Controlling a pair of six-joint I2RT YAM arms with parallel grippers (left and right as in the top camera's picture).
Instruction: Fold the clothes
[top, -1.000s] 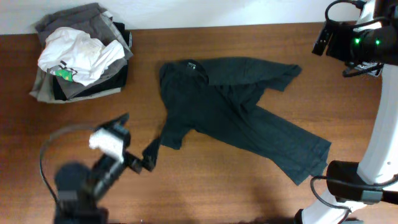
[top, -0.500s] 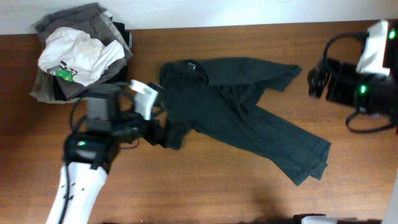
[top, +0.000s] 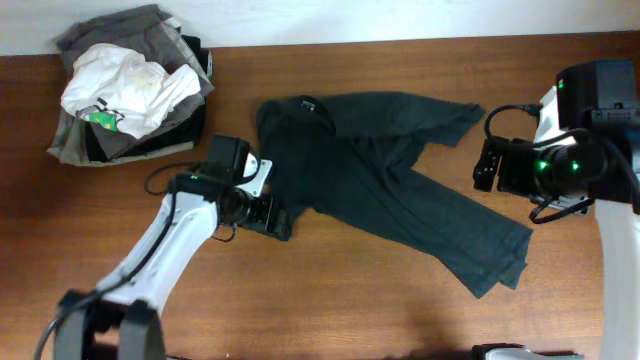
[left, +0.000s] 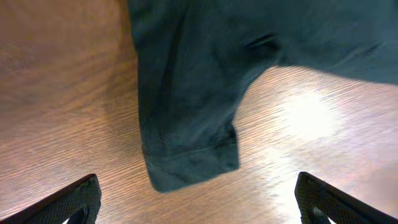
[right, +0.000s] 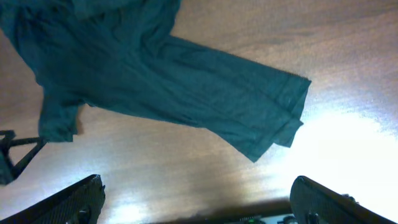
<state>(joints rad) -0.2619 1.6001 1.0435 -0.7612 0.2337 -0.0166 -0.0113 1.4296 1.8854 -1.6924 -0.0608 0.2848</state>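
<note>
Both spread wide, left end effector (left: 198, 198) has been brought up to the dark teal-black thin-fabric T-shirt (top: 390, 195), right end effector is still high above the table; grasp pending.

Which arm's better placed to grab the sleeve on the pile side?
Left. The left gripper hangs open over that sleeve; the right gripper is off the shirt, at its far side.

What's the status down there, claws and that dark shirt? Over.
Both claws open, empty: left claw at a sleeve, right claw off to the side. T-shirt rumpled, unfolded. Clothes pile apart, nothing in the way.
</note>
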